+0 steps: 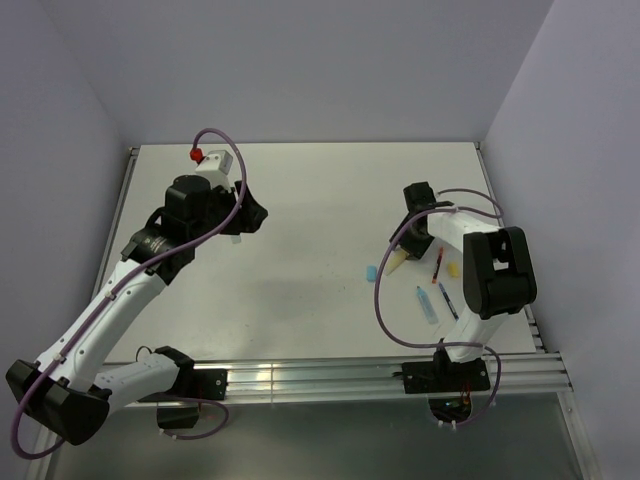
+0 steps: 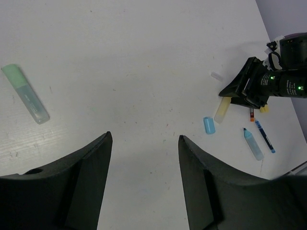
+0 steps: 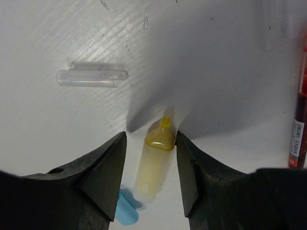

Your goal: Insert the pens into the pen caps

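Note:
An uncapped yellow pen (image 3: 154, 163) lies on the white table with its tip pointing away. My right gripper (image 3: 151, 136) is open and straddles it: the right finger is almost at its collar and a gap remains on the left. A light blue cap (image 3: 125, 213) lies by its rear end. From above, the yellow pen (image 1: 398, 260), light blue cap (image 1: 371, 271), red pen (image 1: 438, 265), yellow cap (image 1: 455, 268), light blue pen (image 1: 427, 303) and dark blue pen (image 1: 447, 300) lie close together. My left gripper (image 2: 144, 136) hangs open and empty above bare table. A green pen (image 2: 26, 93) with its cap on lies at far left.
A clear cap (image 3: 91, 78) lies beyond the yellow pen to the left. The red pen (image 3: 300, 129) runs along the right edge of the right wrist view. The table's raised rim (image 1: 535, 320) is close on the right, and a metal rail (image 1: 330, 380) borders the near side.

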Controlling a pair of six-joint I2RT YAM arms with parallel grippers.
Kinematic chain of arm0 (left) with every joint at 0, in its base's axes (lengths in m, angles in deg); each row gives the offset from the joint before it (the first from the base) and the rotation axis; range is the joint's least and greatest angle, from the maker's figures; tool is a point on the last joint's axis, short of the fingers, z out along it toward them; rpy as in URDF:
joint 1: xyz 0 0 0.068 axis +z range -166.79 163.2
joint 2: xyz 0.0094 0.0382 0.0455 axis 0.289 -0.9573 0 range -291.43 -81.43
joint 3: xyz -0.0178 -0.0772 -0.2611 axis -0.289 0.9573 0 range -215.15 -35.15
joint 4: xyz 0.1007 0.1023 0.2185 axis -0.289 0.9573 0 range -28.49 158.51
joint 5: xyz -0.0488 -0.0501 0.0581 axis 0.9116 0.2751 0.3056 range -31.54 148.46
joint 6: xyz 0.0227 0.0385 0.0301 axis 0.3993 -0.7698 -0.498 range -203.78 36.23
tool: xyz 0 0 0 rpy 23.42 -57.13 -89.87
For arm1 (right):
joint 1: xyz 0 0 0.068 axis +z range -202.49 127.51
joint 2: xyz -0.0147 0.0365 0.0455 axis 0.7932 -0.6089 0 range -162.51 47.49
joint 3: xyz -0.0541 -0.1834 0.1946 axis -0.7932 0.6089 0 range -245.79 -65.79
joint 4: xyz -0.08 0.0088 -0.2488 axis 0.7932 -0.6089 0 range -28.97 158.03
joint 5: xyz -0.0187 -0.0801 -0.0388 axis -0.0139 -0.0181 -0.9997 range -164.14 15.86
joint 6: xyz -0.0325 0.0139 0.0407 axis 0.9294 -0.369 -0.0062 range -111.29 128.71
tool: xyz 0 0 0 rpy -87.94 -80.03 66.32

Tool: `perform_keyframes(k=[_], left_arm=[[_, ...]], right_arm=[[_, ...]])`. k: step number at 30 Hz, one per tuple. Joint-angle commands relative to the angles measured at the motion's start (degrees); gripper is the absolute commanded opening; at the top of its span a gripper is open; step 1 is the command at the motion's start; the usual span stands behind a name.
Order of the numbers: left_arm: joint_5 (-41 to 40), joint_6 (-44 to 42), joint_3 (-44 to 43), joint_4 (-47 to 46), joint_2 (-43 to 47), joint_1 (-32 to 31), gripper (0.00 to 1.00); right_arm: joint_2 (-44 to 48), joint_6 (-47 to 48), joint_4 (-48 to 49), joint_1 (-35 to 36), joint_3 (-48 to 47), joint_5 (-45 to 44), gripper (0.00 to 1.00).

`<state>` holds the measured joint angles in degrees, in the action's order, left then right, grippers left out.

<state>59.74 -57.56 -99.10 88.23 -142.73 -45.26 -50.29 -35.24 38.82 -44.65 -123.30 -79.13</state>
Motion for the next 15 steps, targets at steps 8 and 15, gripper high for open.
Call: perform_keyframes(k=[8, 15], left_arm=[[2.15, 0.33, 0.57, -3.17, -0.57, 0.96, 0.62], [4.34, 0.68, 0.84, -3.69, -1.54, 1.57, 0.62]], right_arm=[[-2.94, 2.55, -1.55, -0.19, -1.55, -3.00, 0.45], [-2.60, 3.69, -1.38, 1.13, -0.76, -3.71, 0.28]])
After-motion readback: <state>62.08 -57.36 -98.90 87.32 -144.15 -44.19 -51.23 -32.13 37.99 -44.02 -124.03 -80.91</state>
